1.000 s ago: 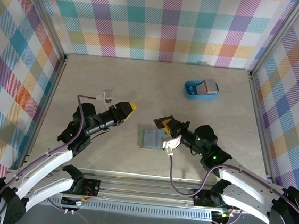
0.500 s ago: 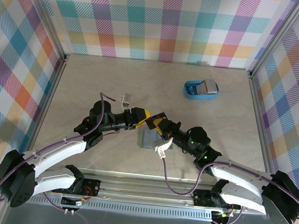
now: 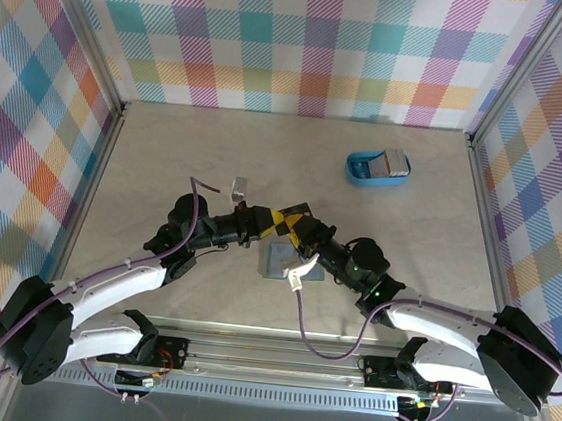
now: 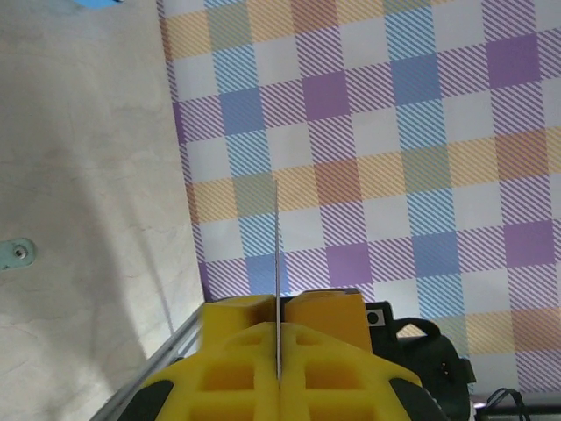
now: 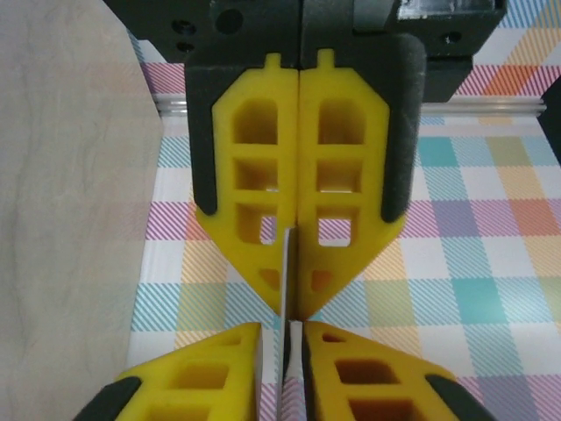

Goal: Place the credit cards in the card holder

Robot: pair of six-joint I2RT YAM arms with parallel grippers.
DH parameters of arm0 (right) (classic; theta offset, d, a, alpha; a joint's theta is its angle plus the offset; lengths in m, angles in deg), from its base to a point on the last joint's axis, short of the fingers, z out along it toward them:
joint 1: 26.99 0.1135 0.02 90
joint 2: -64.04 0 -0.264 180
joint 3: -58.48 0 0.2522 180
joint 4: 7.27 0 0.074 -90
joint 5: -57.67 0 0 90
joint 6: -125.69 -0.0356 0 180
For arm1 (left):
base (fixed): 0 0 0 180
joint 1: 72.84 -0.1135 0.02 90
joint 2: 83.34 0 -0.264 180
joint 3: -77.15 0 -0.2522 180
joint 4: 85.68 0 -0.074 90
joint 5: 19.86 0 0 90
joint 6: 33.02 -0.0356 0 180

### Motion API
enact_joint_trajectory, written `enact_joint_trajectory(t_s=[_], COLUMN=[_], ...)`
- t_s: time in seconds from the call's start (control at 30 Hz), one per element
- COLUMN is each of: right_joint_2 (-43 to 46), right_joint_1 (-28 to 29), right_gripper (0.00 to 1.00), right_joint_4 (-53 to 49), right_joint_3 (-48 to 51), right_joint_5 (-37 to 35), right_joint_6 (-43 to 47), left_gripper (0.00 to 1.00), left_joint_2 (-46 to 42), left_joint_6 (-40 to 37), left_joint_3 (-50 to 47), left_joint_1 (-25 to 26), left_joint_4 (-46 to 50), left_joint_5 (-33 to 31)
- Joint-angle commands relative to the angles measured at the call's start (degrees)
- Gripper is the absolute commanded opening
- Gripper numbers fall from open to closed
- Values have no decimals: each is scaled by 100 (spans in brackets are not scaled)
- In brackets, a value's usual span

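The credit card (image 4: 277, 254) is light, thin, stiff and probably slick, so I judge a flat pinch across its faces near one end suits best. My left hand (image 4: 279, 303) is clamped on it above the middle of the surface. My right hand (image 5: 282, 338), nose to nose, stands slightly parted around the card's other end. The card holder (image 3: 277, 262) lies flat just beneath.

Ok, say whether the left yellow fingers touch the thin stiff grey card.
Touching: the left wrist view shows the left fingers pinching the edge-on card, no gap.
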Motion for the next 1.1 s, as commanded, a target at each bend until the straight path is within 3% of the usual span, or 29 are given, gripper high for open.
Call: enact_joint_trajectory(t_s=[0.0, 0.07, 0.13, 0.23, 0.3, 0.4, 0.53, 0.73, 0.9, 1.07], right_joint_2=[-58, 26, 283, 1007, 1421, 1885, 1649, 1058, 866, 907], right_joint_1=[60, 68, 67, 27, -71, -556, -1464, -1672, -1672, -1673], right_gripper=[30, 42, 47, 56, 57, 55, 54, 54, 57, 59], right_joint_4=[783, 1038, 757, -1185, -2280, -2829, -2964, -1886, -993, -844], right_joint_3=[-43, 162, 313, 166, 15, 53, -23, 35, 157, 118], right_joint_5=[-644, -1072, -1434, -1384, -1219, 4, 1658, 2634, 2668, 2382], right_joint_6=[-1175, -2124, -3385, -5766, -7661, -10595, -13562, -15566, -16532, -16902], left_gripper=[0, 0, 0, 0, 0, 0, 0, 0, 0, 0], left_joint_2=[-119, -263, -474, -866, -1101, -1261, -1212, -1019, -987, -960], left_joint_6=[-59, -252, -446, -814, -1129, -1425, -1461, -1472, -1522, -1581], left_joint_3=[-96, -53, -17, 11, 61, 117, 7, -91, -118, -118], left_joint_1=[24, -12, -51, -138, -154, -162, -167, -99, -25, -4], left_joint_4=[-522, -243, 60, 543, 925, 1229, 1020, 674, 674, 607], left_joint_5=[-210, -419, -681, -1109, -1407, -1667, -1841, -1790, -1948, -2014])
